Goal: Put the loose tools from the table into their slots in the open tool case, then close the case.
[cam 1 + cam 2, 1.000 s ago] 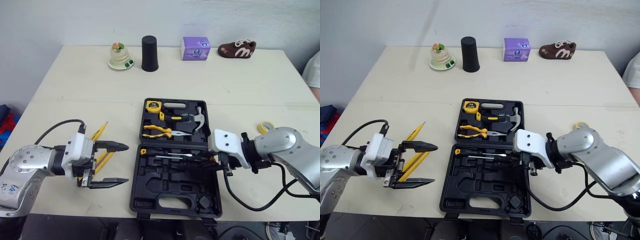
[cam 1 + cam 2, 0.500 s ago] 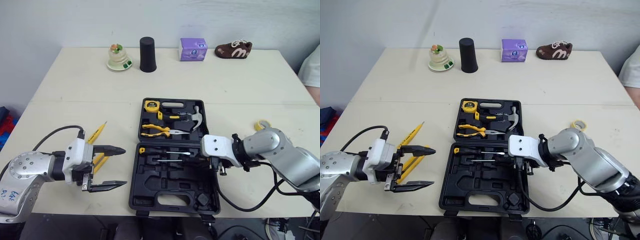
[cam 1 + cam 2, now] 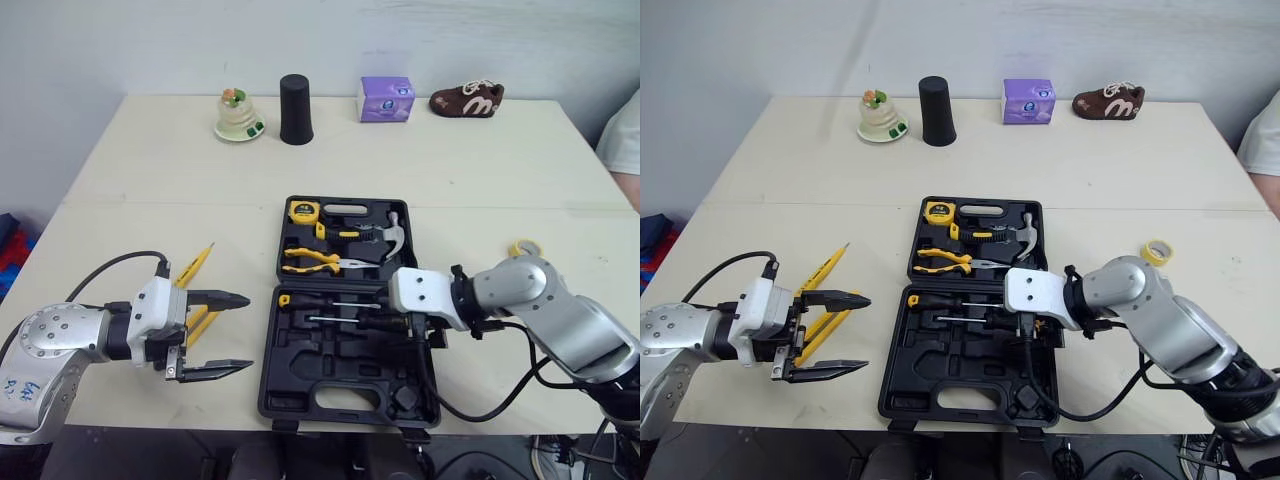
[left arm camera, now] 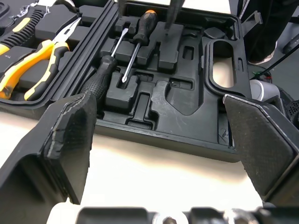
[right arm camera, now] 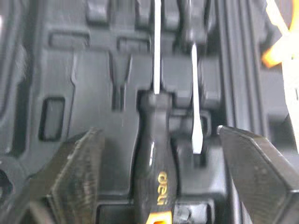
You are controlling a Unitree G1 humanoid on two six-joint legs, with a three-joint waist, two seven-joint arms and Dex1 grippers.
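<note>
1. Compared with half a second ago, the right end effector [image 5: 159, 134] is brought a little further to the robot's left over the tool case [image 3: 300, 362], while the left end effector [image 3: 246, 331] is kept at the same spot.
2. The tool case is laid open on the counter [image 3: 450, 160], between the two arms.
3. The right end effector is held over the lower half of the case with its fingers spread wide. Nothing is gripped. A black-handled screwdriver [image 5: 155, 179] is seen lying in its slot between the fingers, untouched by either, with a second screwdriver [image 5: 195, 107] just beside it.
4. The left end effector is held wide open and empty, just off the case's left side.
5. Yellow tools [image 3: 195, 263] are left loose on the counter beside and partly behind the left fingers; their kind cannot be told.
6. In the upper half of the case, a tape measure [image 3: 303, 211], pliers [image 3: 310, 262] and a hammer [image 3: 395, 235] are seated.
7. A yellow tape roll [image 3: 525, 248] is seen on the counter to the right of the case.
</note>
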